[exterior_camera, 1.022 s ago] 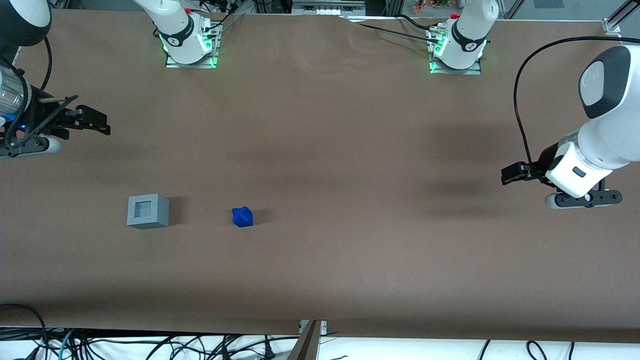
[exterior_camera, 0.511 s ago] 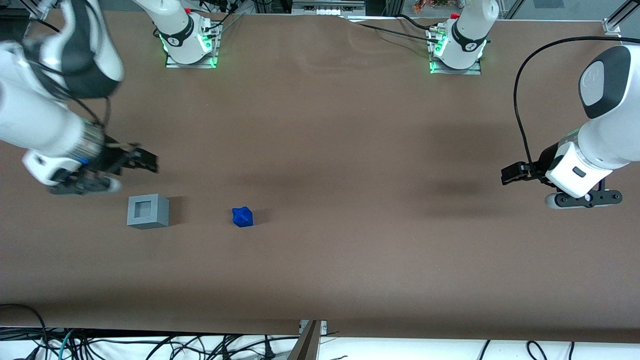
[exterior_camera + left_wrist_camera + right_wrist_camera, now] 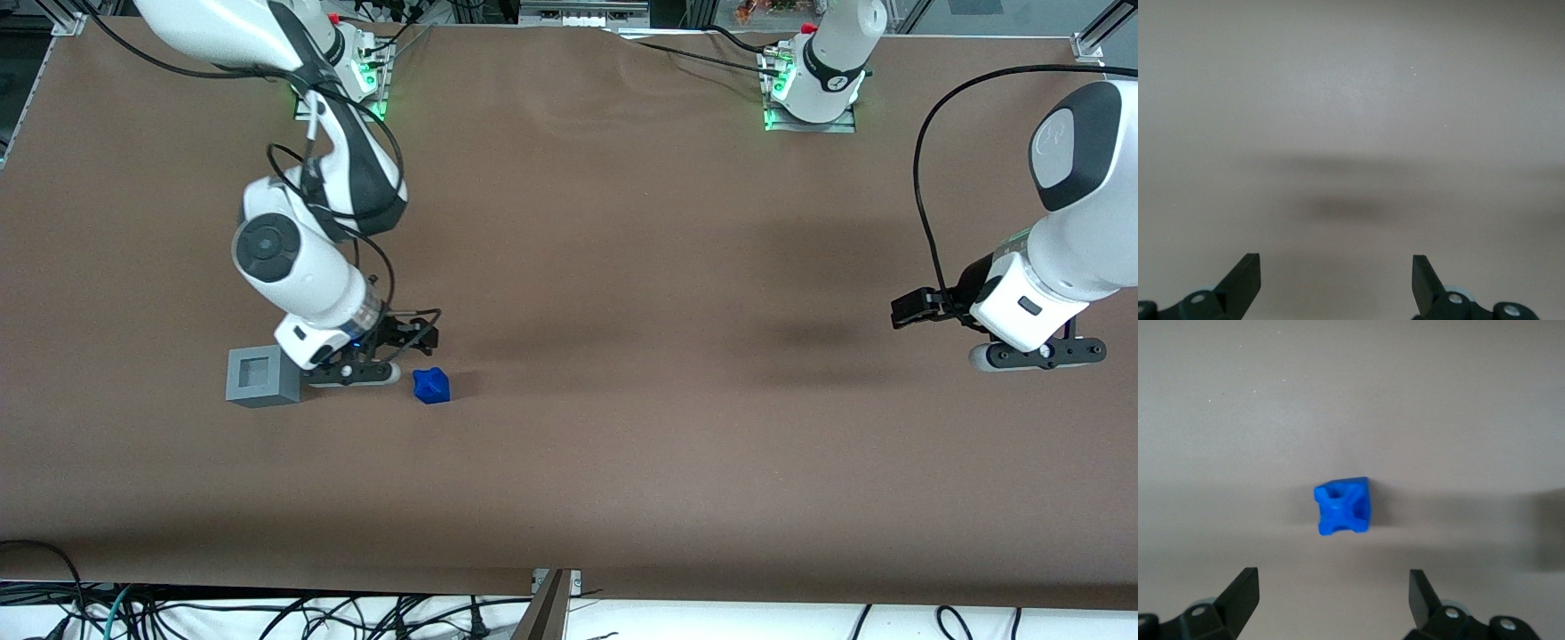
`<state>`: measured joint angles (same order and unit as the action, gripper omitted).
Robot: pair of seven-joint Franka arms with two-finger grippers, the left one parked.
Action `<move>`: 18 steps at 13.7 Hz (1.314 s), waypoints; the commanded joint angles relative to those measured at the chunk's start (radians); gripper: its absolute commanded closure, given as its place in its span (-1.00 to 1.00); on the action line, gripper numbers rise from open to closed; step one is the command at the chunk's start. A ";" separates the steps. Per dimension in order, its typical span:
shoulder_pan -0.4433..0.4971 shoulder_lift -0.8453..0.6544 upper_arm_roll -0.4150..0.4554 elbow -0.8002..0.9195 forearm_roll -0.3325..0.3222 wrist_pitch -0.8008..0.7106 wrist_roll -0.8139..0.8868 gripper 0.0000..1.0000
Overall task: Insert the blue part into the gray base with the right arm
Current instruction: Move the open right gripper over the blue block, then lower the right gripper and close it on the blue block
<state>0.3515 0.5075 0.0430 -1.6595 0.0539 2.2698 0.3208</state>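
Brown table [image 3: 676, 462] lies bare around the blue part [image 3: 431, 386], faceted, cross-ribbed. We see the gripper [image 3: 425, 335] spread wide just beside it, gray base [image 3: 260, 376] nearby.

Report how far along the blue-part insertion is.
Done: the right arm has brought its gripper close to the blue part, between it and the gray base, fingers open.
In hand: lining up on the part, which the wrist view shows ahead of the open fingers, not between them.
Left: grasp it, carry it to the base, insert it; the recess shows empty.
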 commanded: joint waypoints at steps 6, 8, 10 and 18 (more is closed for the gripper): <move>0.017 0.143 -0.006 0.026 -0.035 0.166 0.003 -0.98; 0.017 0.172 -0.008 0.026 -0.054 0.186 0.003 -0.97; 0.017 0.200 -0.008 0.039 -0.057 0.194 0.001 -0.79; 0.004 0.190 -0.011 0.142 -0.060 0.059 -0.020 0.37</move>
<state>0.3637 0.7079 0.0343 -1.5776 0.0026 2.4213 0.3147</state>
